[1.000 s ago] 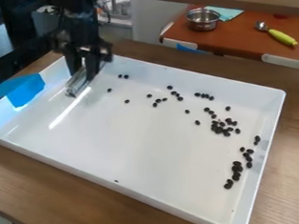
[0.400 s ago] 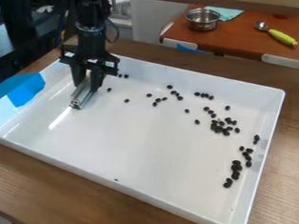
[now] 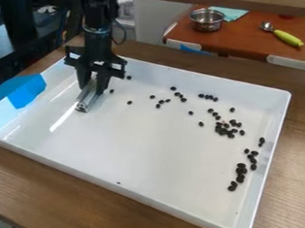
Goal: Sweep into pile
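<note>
One wooden table [image 3: 43, 190] spreads beneath one large white tray [image 3: 137, 151], which is set at an angle. Behind them stands one reddish-brown table [image 3: 242, 40]. One black robot arm [image 3: 98, 19] comes down from the upper left, ending in one black gripper [image 3: 93, 89] over the tray's far left part. Its two jaws are apart by just the width of one metal bar [image 3: 86, 101] and clamped on it, one on each side. The bar slants down toward the tray floor; whether its low end touches, I cannot tell. One blue piece [image 3: 27, 91] lies over the tray's left corner. On the table behind sit one metal pot [image 3: 207, 27], one pale green cloth [image 3: 232, 14] partly behind it, and, farther right, one spoon [image 3: 287, 37] with a yellow-green handle.

Smallest are the dark beans [image 3: 221, 130] on the tray floor, dozens of them, too bunched for an exact count. Two dense clumps lie toward the right side, one nearer the viewer than the other. From there a loose scatter leads back to the left: a row of four, a string of four, a group of three, then single beans near the gripper
</note>
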Controlling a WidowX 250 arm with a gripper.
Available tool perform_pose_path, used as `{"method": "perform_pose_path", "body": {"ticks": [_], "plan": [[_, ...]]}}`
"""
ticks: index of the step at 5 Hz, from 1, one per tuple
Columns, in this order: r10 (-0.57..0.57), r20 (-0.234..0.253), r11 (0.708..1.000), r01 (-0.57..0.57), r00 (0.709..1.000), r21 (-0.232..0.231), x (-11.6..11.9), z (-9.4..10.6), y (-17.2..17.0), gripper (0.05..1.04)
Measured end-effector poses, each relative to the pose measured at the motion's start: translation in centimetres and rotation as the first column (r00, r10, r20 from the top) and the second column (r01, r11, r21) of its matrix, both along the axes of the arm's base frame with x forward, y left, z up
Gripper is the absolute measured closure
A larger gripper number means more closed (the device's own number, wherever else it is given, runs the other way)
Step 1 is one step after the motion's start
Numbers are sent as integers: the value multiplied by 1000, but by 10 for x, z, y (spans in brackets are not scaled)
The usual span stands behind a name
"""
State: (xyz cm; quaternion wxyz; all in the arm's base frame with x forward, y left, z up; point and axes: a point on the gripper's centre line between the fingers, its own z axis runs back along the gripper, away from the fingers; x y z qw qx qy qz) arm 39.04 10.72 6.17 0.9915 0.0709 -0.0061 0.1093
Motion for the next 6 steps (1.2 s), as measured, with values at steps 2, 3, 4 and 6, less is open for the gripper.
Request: {"method": "perform_pose_path", "body": {"ticks": [2,3,4,6], "plan": [[-64,-19,997,63,998,-40,-2,-2,-57,711],[-94,-23,994,93,995,-50,-3,-3,-84,711],[-117,-21,992,116,993,-51,-3,-3,-107,711],[-171,-12,983,170,985,-71,-5,-4,-164,711]]}}
